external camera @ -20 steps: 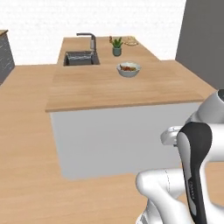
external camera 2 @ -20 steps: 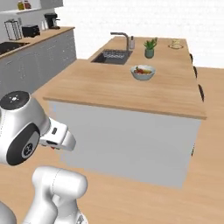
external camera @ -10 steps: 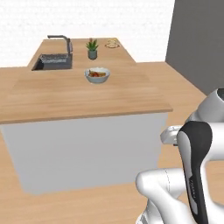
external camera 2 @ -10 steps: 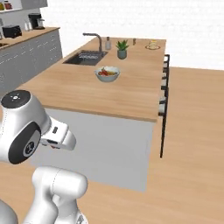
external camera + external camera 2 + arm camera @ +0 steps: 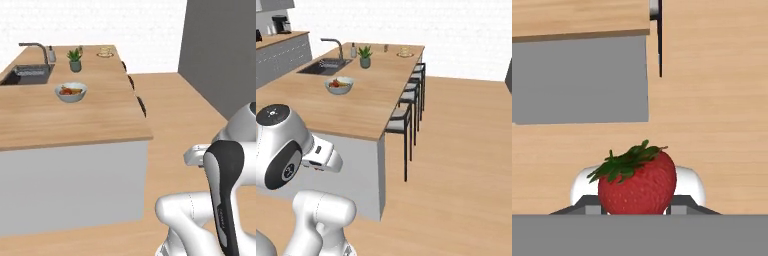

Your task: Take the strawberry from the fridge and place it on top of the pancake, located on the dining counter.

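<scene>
The strawberry (image 5: 637, 182), bright red with a green leafy cap, sits between the fingers of my gripper (image 5: 635, 209), which is shut on it. Below it lie the wooden floor and a corner of the dining counter (image 5: 577, 20). The dining counter (image 5: 75, 117) (image 5: 358, 107) has a light wooden top and pale sides. At its far end rests the pancake (image 5: 105, 51) (image 5: 404, 52), small and distant. A grey wall of the room (image 5: 215, 50) rises at the right of the left base view.
On the counter stand a grey bowl of fruit (image 5: 70, 92) (image 5: 339, 85), a potted plant (image 5: 75, 59) (image 5: 365, 56) and a dark sink with a tap (image 5: 27, 74) (image 5: 323, 66). Black stools (image 5: 406, 115) line its right side. Open wooden floor stretches to the right.
The whole scene has slid to the left in both base views, so the base has moved. The counter's right end and the stools have come into view. The arm's pose looks unchanged.
</scene>
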### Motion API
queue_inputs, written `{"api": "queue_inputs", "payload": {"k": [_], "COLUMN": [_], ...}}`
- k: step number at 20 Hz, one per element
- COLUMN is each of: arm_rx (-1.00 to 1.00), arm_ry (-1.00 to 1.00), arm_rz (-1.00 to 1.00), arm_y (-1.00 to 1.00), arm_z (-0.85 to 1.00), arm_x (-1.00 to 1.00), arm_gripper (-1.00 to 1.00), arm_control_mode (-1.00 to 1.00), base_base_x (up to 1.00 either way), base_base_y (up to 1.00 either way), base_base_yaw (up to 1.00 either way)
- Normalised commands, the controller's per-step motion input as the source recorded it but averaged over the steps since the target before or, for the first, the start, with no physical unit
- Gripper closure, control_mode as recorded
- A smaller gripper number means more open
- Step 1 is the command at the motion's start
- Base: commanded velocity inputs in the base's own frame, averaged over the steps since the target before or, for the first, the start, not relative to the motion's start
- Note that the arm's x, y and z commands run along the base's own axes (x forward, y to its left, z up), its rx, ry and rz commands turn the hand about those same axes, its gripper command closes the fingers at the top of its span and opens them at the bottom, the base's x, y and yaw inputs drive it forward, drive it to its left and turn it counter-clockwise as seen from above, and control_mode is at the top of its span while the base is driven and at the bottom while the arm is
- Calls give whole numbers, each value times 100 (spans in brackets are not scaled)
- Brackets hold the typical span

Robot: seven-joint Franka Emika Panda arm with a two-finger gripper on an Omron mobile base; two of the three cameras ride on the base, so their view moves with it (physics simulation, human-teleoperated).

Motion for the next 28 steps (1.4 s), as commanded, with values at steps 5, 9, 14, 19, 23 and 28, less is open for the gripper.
{"api": "queue_inputs", "payload": {"k": [5, 9, 14, 19, 23, 28], "arm_rx": [0, 0, 0, 0, 0, 0], "arm_ry": [0, 0, 0, 0, 0, 0], "arm_rz": [0, 0, 0, 0, 0, 0], "arm_y": [0, 0, 0, 0, 0, 0], "arm_z": [0, 0, 0, 0, 0, 0], "arm_x": [0, 0, 0, 0, 0, 0], "arm_gripper": [100, 100, 100, 100, 100, 100], "arm_control_mode": [100, 100, 100, 100, 100, 100], "base_base_x": [84, 94, 100, 100, 100, 100], "base_base_y": [-100, -100, -100, -100, -100, -88], "base_base_yaw": [7, 12, 14, 15, 17, 30]}}
